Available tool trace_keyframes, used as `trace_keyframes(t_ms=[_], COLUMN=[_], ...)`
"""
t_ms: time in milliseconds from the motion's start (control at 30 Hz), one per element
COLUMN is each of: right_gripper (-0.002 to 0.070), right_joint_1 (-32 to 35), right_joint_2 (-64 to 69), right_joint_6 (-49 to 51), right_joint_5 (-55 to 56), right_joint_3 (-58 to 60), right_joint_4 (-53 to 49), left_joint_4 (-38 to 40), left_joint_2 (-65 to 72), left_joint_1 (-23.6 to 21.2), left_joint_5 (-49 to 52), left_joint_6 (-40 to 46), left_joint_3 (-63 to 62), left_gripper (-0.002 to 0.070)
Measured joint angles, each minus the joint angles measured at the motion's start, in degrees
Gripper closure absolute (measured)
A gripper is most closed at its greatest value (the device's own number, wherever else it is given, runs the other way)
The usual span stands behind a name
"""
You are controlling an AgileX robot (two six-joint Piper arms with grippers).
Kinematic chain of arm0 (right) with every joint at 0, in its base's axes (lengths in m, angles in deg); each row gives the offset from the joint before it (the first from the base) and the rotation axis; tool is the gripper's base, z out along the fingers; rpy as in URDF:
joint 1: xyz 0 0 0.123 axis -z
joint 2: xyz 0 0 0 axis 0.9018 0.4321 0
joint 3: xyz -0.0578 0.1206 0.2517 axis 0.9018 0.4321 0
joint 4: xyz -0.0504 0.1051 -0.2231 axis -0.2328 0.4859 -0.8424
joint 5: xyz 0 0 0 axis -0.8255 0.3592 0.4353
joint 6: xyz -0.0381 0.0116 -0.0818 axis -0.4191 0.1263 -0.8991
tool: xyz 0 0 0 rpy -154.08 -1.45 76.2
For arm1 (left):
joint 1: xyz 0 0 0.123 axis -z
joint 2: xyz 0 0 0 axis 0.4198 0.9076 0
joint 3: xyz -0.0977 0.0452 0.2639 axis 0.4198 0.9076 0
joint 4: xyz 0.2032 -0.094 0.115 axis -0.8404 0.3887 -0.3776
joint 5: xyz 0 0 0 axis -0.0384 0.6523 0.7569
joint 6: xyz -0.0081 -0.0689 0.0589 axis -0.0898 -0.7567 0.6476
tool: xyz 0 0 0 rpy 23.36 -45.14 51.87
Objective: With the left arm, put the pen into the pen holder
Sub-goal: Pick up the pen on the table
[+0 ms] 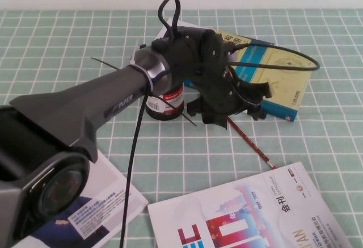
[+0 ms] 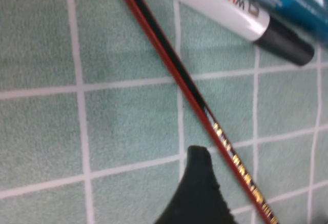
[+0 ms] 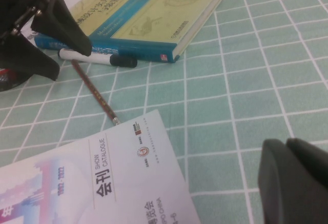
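Observation:
The pen (image 1: 252, 143) is a thin dark red stick lying flat on the green checked cloth, its pale tip toward the magazine. My left gripper (image 1: 227, 109) hangs low over the pen's far end, open, with nothing held. In the left wrist view the pen (image 2: 205, 114) runs diagonally past one black finger (image 2: 197, 193). The right wrist view shows the left gripper (image 3: 69, 62) with its fingers spread on either side of the pen (image 3: 95, 93). The pen holder (image 1: 164, 105), a black cup with a red-and-white label, stands mostly hidden behind the left arm. My right gripper (image 3: 287, 147) is shut, empty, above bare cloth.
A white marker (image 2: 215, 1) with a black cap lies beside the pen's far end, against a yellow-and-blue book (image 1: 278, 78). A magazine (image 1: 249, 214) lies near the front edge, just past the pen's tip. Another booklet (image 1: 96, 208) lies at the front left under the arm.

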Motion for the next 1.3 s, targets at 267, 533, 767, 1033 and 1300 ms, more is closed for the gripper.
trace_keyframes(t_ms=[267,533,767,1033,1300], right_gripper=[0.0696,0.0696,0.0696,0.0696,0.0696], right_joint_1=[0.0,0.0,0.0,0.0,0.0], right_joint_2=[0.0,0.0,0.0,0.0,0.0], right_joint_6=[0.0,0.0,0.0,0.0,0.0], right_joint_5=[0.0,0.0,0.0,0.0,0.0], right_joint_3=[0.0,0.0,0.0,0.0,0.0], right_joint_4=[0.0,0.0,0.0,0.0,0.0], left_joint_4=[0.0,-2.4,-5.0,-5.6,-6.2], left_joint_2=[2.3,2.8,2.9,3.4,3.9], left_joint_1=[0.0,0.0,0.0,0.5,0.8], left_joint_5=[-0.7,-0.6,-0.4,-0.4,0.1], left_joint_6=[-3.5,-5.4,-6.1,-5.8,-3.3], left_joint_3=[0.0,0.0,0.0,0.0,-1.6], left_gripper=[0.0195,0.0194,0.0194,0.0195,0.0255])
